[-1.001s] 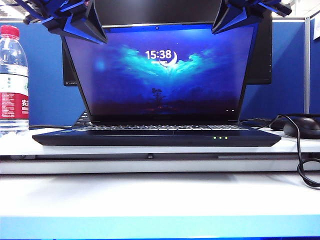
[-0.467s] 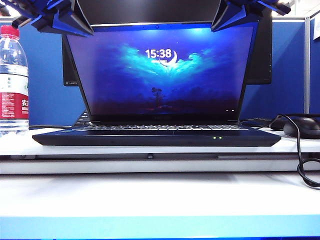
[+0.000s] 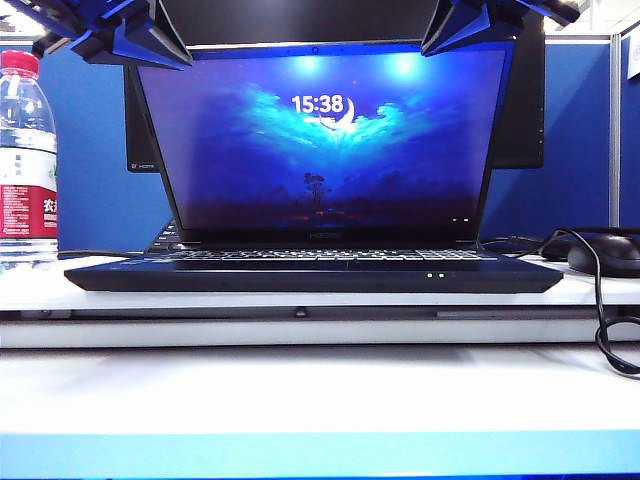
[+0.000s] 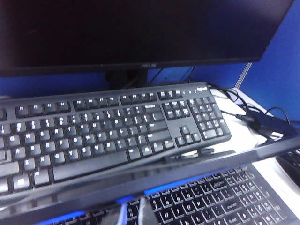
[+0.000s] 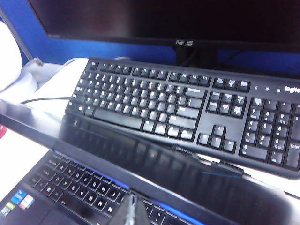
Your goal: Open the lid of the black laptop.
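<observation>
Surroundings: ASUS monitor (image 4: 140,33) standing behind the laptop, screen dark; separate black keyboard (image 4: 112,126) lying between monitor stand and laptop lid.
Left side: water bottle (image 3: 26,160) with red cap and red label, upright, just left of the laptop.
Right side: black mouse (image 3: 605,252) with looping cable (image 3: 600,310), near the laptop's right front corner.
Support: white table (image 3: 320,390) with pale blue front edge.
Obstructions: lid hiding most of the monitor in the exterior view; both grippers overlapping the lid's top corners.
Black laptop (image 3: 315,275): centred on the table, base flat, two green LEDs lit on the front edge, keys backlit.
Lid (image 3: 320,140): raised, leaning forward over the keys, screen lit with blue wallpaper and clock reading 15:38; webcam dot on top bezel.
Left gripper (image 3: 135,40): at the lid's top left corner, dark and blue-lit; contact with the lid possibly present, not clear; fingertips (image 4: 126,216) barely showing above the laptop keys, spread or pinched not readable.
Right gripper (image 3: 470,28): at the lid's top right corner; one fingertip (image 5: 131,211) visible beside the lid edge; jaw state not readable.
Count: one laptop, one monitor, one separate keyboard, one bottle, one mouse, two grippers.
</observation>
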### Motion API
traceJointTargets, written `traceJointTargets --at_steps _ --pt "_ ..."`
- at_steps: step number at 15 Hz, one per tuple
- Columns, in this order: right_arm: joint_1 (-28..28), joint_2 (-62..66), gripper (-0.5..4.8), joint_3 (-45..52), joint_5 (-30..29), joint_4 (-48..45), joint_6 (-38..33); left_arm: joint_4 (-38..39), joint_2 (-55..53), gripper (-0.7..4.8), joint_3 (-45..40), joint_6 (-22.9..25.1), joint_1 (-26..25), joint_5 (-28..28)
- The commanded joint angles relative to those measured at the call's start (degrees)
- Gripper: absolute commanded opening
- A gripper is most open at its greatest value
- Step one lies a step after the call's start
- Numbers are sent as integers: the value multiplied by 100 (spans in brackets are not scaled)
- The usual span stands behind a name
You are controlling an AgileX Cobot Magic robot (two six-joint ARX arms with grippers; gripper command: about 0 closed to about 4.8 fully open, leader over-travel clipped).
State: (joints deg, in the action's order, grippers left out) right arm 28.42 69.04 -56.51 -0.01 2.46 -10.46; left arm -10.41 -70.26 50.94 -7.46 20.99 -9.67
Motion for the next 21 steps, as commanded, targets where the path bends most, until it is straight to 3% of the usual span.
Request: traceJointTargets --at_steps 1,7,11,12,14,16,18,19,21 --pt "-15 9 -1 -90 52 -800 50 -682 2 53 42 -4 -4 20" --pt "-127 317 -1 -164 129 -1154 192 -1110 -197 53 46 -17 -15 -96" --pt "-249 352 -1 -170 136 -1281 238 -1650 -186 53 79 -562 -15 -1097" --pt "-306 352 -1 -175 131 -1283 236 -1646 -186 53 363 -680 -13 -2133" --pt "-306 354 -1 -260 131 -1292 262 -1075 -190 53 398 -496 -15 -2358" --pt "-308 411 -1 -378 129 -1292 306 -476 -192 53 396 -142 -13 -2092" --pt "-308 704 -1 -695 -17 -1163 315 -57 -219 53 396 212 -13 -1335" --pt "-306 833 -1 -791 -61 -1161 297 -87 -282 53 398 306 -13 -791" --pt "-306 855 -1 -800 -107 -1172 306 -319 -426 53 396 297 -15 -590"
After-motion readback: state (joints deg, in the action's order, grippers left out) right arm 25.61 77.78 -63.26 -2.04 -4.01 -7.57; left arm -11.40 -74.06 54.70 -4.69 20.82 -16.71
